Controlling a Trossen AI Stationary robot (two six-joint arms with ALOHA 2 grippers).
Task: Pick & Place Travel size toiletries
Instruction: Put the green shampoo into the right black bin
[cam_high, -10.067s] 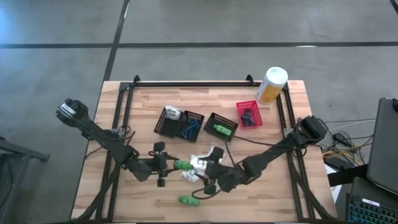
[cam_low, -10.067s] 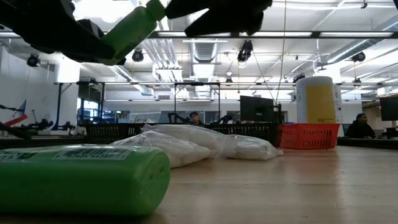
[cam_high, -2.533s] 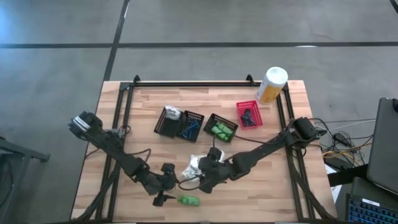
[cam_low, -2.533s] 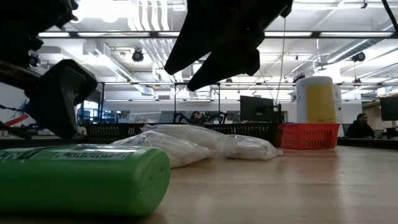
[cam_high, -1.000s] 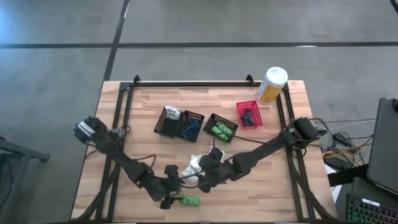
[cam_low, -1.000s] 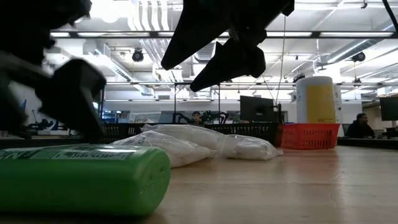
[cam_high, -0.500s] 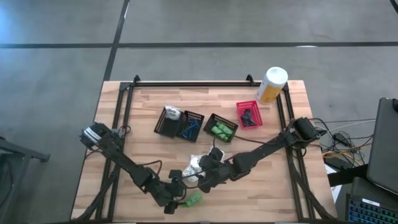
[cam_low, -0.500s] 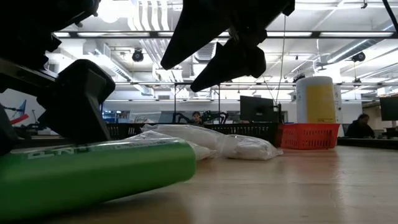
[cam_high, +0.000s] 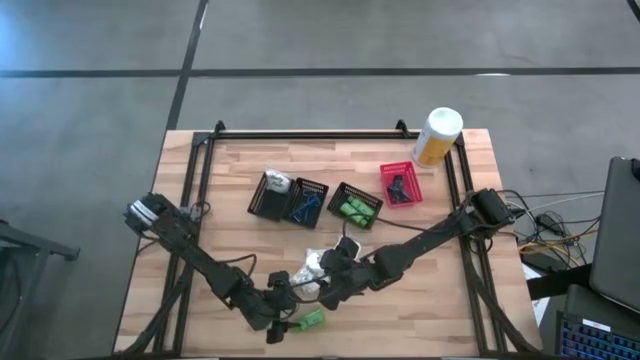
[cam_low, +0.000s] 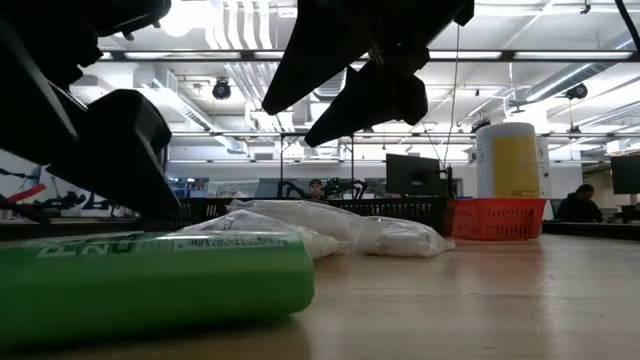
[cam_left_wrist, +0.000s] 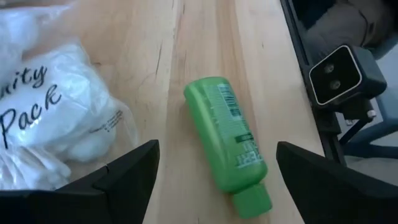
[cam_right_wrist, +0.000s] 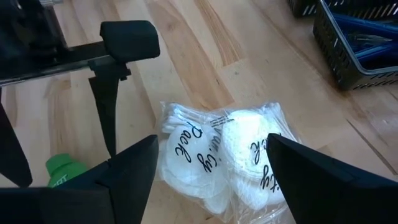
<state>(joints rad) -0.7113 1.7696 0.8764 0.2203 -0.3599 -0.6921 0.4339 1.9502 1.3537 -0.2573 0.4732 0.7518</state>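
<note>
Honestly, my left gripper (cam_high: 283, 322) is where trouble starts: its fingers are spread wide and empty, low over the table (cam_high: 200, 180) near the front edge, straddling the green bottle (cam_left_wrist: 228, 142) without touching it. That bottle is flattened and lies at an angle to my fingers, so I judge that closing off-centre could turn it or squirt it out toward the table's front edge, which is near. Just beside it lie the white clear-wrapped packs (cam_right_wrist: 217, 155), and my right gripper (cam_high: 328, 288) hangs above them with its jaws parted and nothing between them. Slack film is the risk here; I might pinch only wrapper and lose the pack when lifting, or drag both packs together. Both wrists are crowded into one patch, so a careless lift could knock arm against arm before either item reaches the baskets (cam_high: 355, 207) farther back.
</note>
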